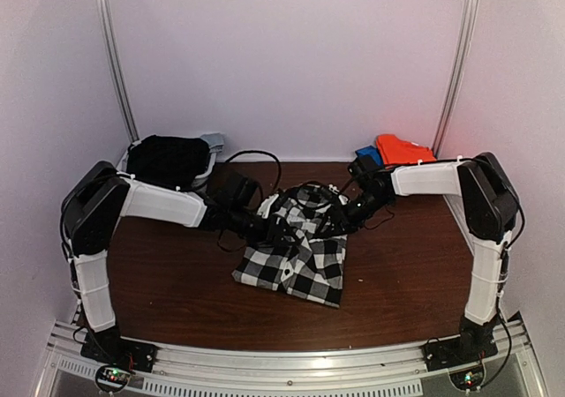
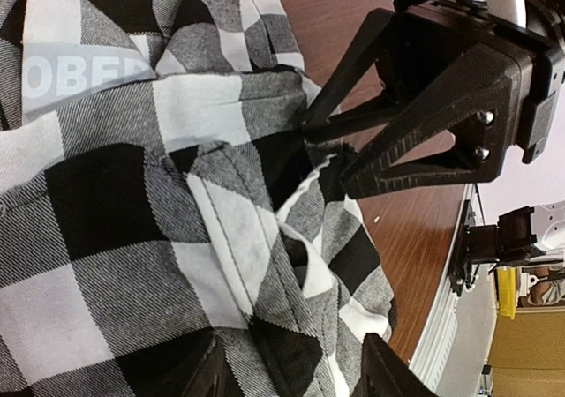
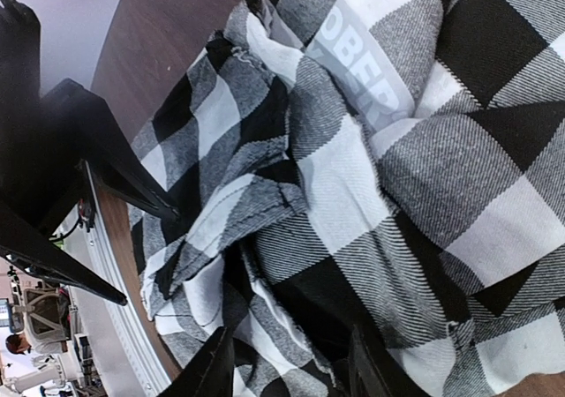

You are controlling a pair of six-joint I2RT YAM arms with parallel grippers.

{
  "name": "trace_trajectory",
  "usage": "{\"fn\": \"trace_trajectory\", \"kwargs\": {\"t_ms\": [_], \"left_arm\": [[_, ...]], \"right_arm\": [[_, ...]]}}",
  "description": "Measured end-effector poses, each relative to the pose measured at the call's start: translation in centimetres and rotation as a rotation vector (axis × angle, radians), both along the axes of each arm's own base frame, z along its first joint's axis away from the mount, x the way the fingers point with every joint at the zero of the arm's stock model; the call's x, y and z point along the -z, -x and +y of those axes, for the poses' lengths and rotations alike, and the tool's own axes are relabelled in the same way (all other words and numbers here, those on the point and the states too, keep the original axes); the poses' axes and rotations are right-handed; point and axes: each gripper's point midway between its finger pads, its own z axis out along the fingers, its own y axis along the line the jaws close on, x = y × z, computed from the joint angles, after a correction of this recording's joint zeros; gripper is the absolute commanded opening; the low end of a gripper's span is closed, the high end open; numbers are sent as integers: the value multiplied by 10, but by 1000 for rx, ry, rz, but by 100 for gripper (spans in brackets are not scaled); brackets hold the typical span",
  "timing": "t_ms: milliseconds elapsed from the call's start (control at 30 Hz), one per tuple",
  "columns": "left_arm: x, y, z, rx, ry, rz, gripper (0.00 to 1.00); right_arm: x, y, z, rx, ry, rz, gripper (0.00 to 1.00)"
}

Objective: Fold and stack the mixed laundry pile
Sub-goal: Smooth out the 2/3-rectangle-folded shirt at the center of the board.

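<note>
From above, the black-and-white checked shirt lies rumpled mid-table, soft woven cloth in big squares on the dark wood-grain table. A plain black garment is heaped in the white basket at the back left. The orange-red garment lies folded flat at the back right, just beside a blue one. The left gripper and right gripper are both down on the shirt's middle. Over to the left wrist: its own fingers stand partly apart with bunched twill filling the gap, and I cannot tell whether it is pinched or loose. Opposite, the right gripper's ribbed black fingers are spread, with only a thin hem edge between the tips. Right wrist now: fingers are apart over crumpled folds, and a grey printed band crosses the cloth.
</note>
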Motion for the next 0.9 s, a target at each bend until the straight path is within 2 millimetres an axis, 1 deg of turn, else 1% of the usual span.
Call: {"fn": "trace_trajectory", "kwargs": {"t_ms": [67,133,200,233,367,433,567,633,767,900], "left_arm": [[3,-1,-1,-6,-1,10,54],[4,-3,-3,-10,0,16,54],[6,-5,-5,-15,3,18,54],[6,-5,-5,-17,3,20,54],[9,-6,-4,-29,-1,30,54],[10,-6,-4,-35,-3,36,54],[11,-7,-3,-46,-7,42,54],[12,-8,-3,-52,-9,44,54],[13,-9,-2,-66,-17,44,53],[20,-11,1,-85,-40,50,52]], "right_arm": [[5,-1,-3,-4,25,-6,43],[8,-1,-5,-15,49,-11,39],[11,-1,-7,-27,66,-17,29],[12,0,-8,-34,73,-19,26],[16,4,-12,-59,101,-23,10],[18,6,-15,-70,113,-25,0],[19,7,-19,-80,136,-37,0],[16,7,-20,-80,142,-44,0],[2,2,-27,-62,138,-76,0],[-12,-10,-42,-14,128,-107,0]]}}
